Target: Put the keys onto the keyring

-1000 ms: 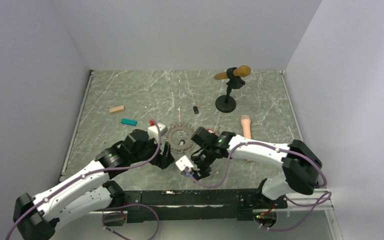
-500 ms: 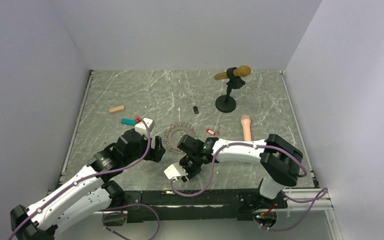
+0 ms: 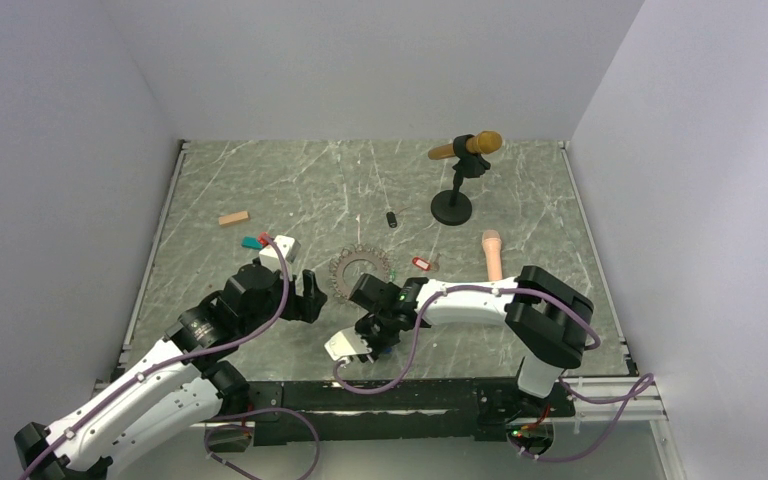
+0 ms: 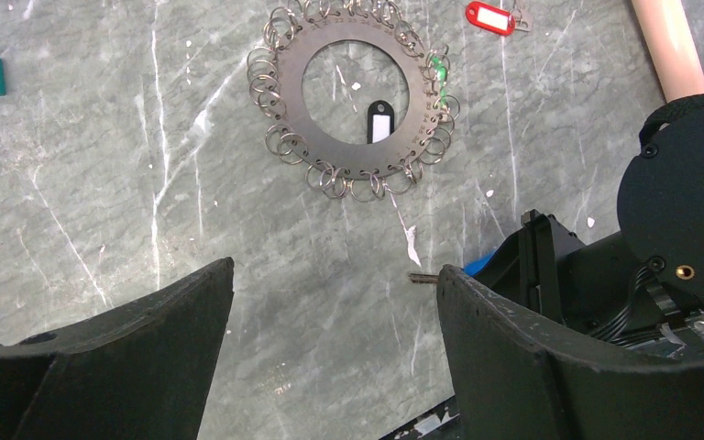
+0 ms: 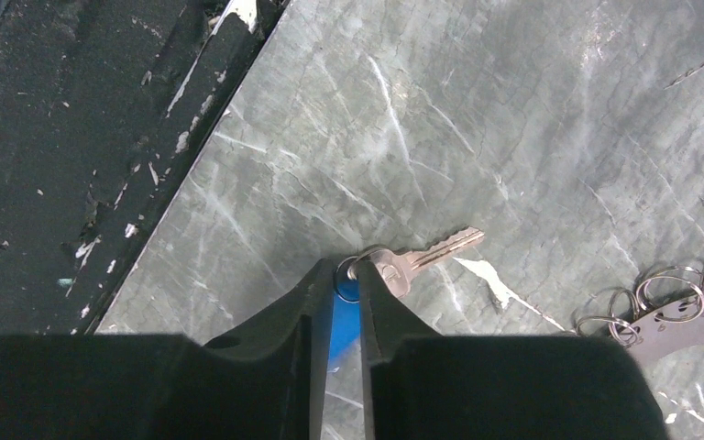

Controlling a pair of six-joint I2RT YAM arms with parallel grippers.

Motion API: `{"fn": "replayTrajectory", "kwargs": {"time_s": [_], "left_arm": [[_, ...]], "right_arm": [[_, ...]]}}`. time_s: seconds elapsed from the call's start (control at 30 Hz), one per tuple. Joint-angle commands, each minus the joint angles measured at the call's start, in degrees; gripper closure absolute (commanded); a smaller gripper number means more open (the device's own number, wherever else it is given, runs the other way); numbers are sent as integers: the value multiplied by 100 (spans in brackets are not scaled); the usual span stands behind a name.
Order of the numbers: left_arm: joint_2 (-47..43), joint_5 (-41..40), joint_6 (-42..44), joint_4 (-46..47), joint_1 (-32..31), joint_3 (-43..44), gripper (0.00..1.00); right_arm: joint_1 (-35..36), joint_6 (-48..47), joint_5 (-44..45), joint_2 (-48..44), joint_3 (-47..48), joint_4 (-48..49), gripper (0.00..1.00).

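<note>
The keyring [image 4: 286, 92] is a flat dark ring plate edged with several small metal split rings, also seen mid-table [image 3: 345, 270]. A green tag [image 4: 438, 69] hangs at its rim and a black tag [image 4: 379, 121] lies in its hole. The red-tagged key [image 3: 420, 263] lies on the table just right of it. My right gripper [image 5: 346, 268] is shut on the blue tag [image 5: 344, 312] of a silver key [image 5: 408, 259], whose blade points away over the table. My left gripper [image 4: 336, 268] hangs open above bare table on the keyring's near side, holding nothing.
A gold microphone [image 3: 465, 148] sits on a black round-based stand [image 3: 452, 207] at the back. A pink microphone [image 3: 492, 255], a small black key tag, a teal block [image 3: 251, 242] and a wooden block [image 3: 233, 218] lie around. The black front rail [image 5: 82, 137] borders the table.
My right gripper came down to the table and its fingers closed onto the blue tag. My left arm drew back to the left, still open.
</note>
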Motion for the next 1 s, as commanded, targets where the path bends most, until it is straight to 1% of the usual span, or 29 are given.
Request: {"fn": "replayTrajectory", "kwargs": {"time_s": [0.0, 0.17, 0.2, 0.37, 0.47, 0.53, 0.63, 0.7, 0.77, 0.87, 0.97], "left_arm": [[-135, -28, -102, -20, 22, 14, 15], [-277, 6, -124, -19, 19, -27, 16], [-286, 34, -118, -10, 21, -35, 16], [-296, 267, -55, 108, 18, -76, 18], [-320, 605, 75, 340, 18, -150, 21], [-335, 860, 207, 638, 21, -239, 24], [-423, 1566, 431, 1300, 15, -485, 30], [-588, 2141, 596, 2082, 2, -796, 33], [-842, 2732, 777, 3096, -15, -1289, 36], [-1101, 3078, 1191, 4291, -73, -1762, 36], [-1143, 3297, 1585, 4883, -85, -1977, 36]], "right_arm": [[36, 98, 66, 59, 113, 37, 84], [14, 251, -27, -30, 164, 15, 98], [-2, 292, -92, -63, 191, -6, 100], [-250, 527, -623, -236, 376, -173, 100], [-578, 724, -1275, -368, 497, -352, 100], [-855, 842, -1917, -479, 551, -440, 100], [-1275, 1024, -2675, -666, 584, -530, 100], [-1524, 1175, -3068, -794, 576, -516, 100], [-1814, 1366, -3424, -927, 549, -463, 100], [-2185, 1727, -4024, -1115, 525, -288, 100], [-2545, 2086, -4602, -1256, 511, -113, 100]]}}
